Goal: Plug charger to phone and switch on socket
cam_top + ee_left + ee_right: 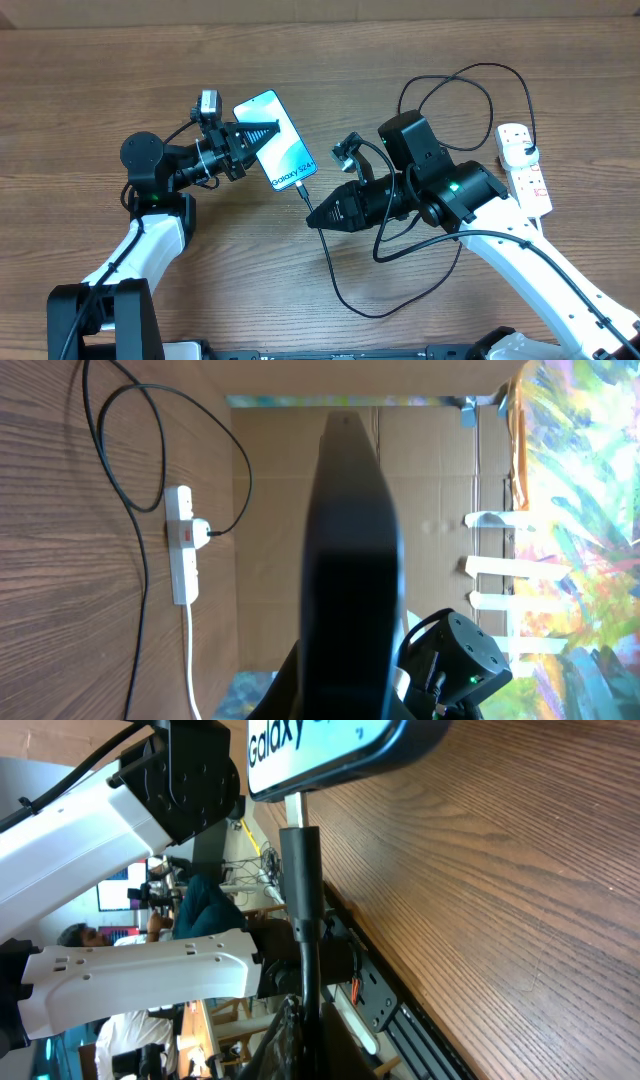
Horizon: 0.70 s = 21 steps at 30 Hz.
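Two arms reach toward each other over the table (100, 80) in the overhead view. The left gripper (272, 131) is clenched on the phone (288, 162), which it holds up off the table. The right gripper (310, 222) points left, clamped on the charger (335, 285) just below the phone. The socket (527, 170) lies far right.

Left wrist: the held phone, edge-on, fills the centre, with the socket (181, 550) beyond.

Right wrist: the charger's plug (301, 870) meets the phone's (320, 745) lower edge; whether it is seated I cannot tell.
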### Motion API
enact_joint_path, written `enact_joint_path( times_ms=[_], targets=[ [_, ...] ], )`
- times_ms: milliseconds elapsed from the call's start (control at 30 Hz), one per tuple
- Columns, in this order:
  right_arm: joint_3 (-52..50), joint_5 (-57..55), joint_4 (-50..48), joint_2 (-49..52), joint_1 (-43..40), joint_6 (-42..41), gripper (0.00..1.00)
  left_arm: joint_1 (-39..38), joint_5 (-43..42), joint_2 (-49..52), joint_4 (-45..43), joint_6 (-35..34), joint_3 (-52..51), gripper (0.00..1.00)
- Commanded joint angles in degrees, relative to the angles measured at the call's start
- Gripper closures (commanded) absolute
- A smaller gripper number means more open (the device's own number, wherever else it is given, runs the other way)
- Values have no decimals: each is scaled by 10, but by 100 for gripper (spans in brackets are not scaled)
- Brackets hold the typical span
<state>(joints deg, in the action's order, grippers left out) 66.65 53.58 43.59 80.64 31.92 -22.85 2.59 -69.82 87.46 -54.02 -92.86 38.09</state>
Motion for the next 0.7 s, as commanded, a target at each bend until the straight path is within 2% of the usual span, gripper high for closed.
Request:
enact_joint_path(
  times_ms=[0, 667],
  targets=[
    [11, 0, 0, 0, 3, 5, 96, -4, -8, -5, -7, 0, 14, 96],
    [11, -10, 6, 0, 3, 5, 96, -4, -18, -5, -7, 0, 14, 96]
  ],
)
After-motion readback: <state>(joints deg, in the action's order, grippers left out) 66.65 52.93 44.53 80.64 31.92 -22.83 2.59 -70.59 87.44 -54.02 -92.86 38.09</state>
